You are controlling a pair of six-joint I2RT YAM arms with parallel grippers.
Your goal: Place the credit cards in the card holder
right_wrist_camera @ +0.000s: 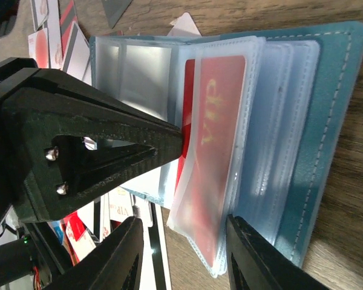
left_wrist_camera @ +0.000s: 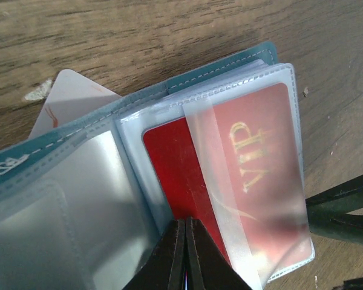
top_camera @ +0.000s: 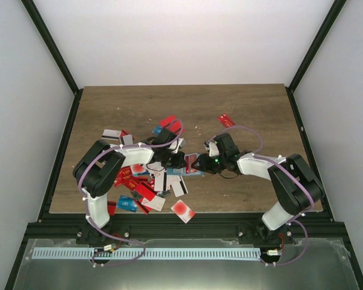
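The teal card holder (top_camera: 192,170) lies open on the wooden table, between the two grippers. In the left wrist view its teal cover (left_wrist_camera: 60,142) frames clear pockets. A red credit card with gold "VIP" lettering (left_wrist_camera: 254,175) sits partly inside one clear pocket. My left gripper (left_wrist_camera: 186,238) is shut on that card's bare red edge. In the right wrist view the card (right_wrist_camera: 215,115) and holder (right_wrist_camera: 336,121) show, with the left gripper's tip (right_wrist_camera: 163,136) at the card's edge. My right gripper (right_wrist_camera: 187,257) is open, its fingers straddling the lower edge of the pocket stack.
A heap of several red, white and blue cards (top_camera: 142,181) lies left of the holder. A red card (top_camera: 225,121) lies alone further back. A white card with a red dot (top_camera: 183,210) lies near the front edge. A white card (left_wrist_camera: 72,96) pokes from under the holder.
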